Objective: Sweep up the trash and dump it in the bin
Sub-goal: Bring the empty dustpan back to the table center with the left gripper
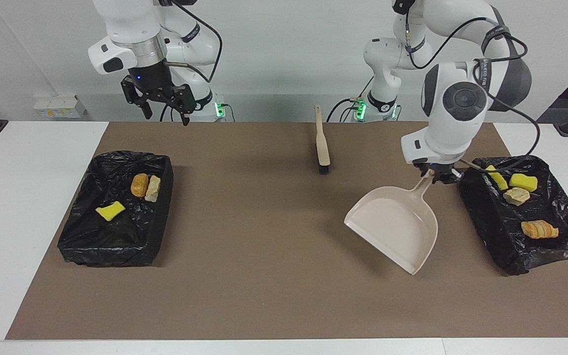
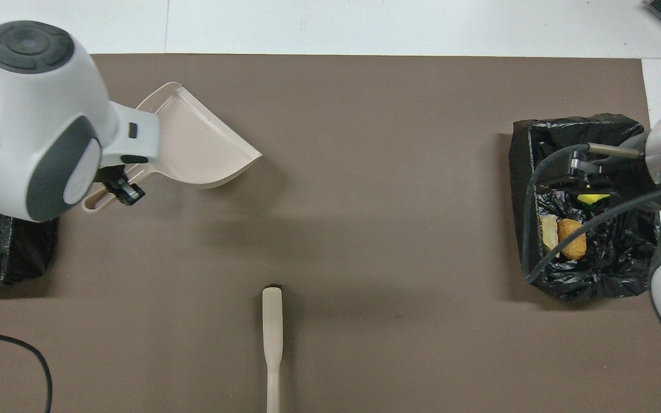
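Facing view shows my left gripper [image 1: 441, 176] pinching the handle of the beige dustpan [image 1: 395, 226], which hangs tilted over the brown mat [image 1: 264, 276] just beside the black-lined bin [image 1: 491, 231] at the left arm's end. Four bits of trash [image 1: 515, 196] lie in that bin: two yellow sponge chunks, a pale bread piece and a croissant at about five o'clock from them. Three more, a yellow sponge [image 1: 110, 210] and two bread pieces, lie in the second lined bin [image 1: 111, 246] at the right arm's end. I judge the trash light, soft and squashy, unlikely to break, best scooped rather than pinched; the dustpan looks stiff and light, and its thin handle is the place to hold. My right gripper [image 1: 164, 104] waits in the air with fingers spread. The brush [image 1: 321, 143] lies untouched near the robots. Overhead view shows the handle's open slot and the pan's raised walls, yet hides most of the left-end bin under my arm.
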Robot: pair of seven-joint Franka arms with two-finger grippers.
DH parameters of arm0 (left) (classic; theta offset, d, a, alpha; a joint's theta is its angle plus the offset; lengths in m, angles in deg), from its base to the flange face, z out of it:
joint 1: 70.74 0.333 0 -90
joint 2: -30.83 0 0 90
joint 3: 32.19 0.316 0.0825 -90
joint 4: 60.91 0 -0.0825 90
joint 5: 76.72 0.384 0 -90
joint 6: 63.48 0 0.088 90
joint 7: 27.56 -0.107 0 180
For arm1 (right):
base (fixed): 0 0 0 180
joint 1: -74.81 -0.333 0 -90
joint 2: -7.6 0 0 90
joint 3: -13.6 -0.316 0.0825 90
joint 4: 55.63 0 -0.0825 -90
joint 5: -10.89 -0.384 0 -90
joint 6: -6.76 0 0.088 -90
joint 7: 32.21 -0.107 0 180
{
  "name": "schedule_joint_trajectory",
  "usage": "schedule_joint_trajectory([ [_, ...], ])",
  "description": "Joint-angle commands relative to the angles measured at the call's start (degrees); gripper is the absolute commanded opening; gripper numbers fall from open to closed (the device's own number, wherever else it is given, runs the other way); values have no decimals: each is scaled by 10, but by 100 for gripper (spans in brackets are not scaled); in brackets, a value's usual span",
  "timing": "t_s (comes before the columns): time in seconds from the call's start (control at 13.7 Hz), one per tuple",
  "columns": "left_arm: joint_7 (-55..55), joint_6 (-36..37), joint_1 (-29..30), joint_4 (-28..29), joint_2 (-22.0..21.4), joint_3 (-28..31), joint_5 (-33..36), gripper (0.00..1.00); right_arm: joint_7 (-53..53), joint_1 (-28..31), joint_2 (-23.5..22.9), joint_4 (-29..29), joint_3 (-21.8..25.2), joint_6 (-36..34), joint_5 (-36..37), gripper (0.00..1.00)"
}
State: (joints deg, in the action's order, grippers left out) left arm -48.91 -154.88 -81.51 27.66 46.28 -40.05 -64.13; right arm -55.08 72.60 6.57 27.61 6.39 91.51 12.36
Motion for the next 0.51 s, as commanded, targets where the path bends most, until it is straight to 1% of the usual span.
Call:
schedule_joint_trajectory([
  [0.0, 186, -75, -2, 55, -9, -37, -41, 0, 15, 10, -12, -22, -3, -19, 0, 100],
  [0.22, 325, -167, -10, 118, -8, -78, -54, 0, 17, 14, 4, 2, 0, -19, -4, 100],
  [0.29, 352, -198, -10, 143, -8, -88, -55, 0, 27, 15, 10, 12, 1, -18, -4, 100],
  [0.36, 363, -220, -10, 164, -8, -97, -67, 0, 42, 15, 11, 13, 1, -15, 1, 100],
  [0.44, 381, -236, -10, 179, -9, -102, -108, 0, 48, 16, 10, 13, 1, -12, 4, 100],
])
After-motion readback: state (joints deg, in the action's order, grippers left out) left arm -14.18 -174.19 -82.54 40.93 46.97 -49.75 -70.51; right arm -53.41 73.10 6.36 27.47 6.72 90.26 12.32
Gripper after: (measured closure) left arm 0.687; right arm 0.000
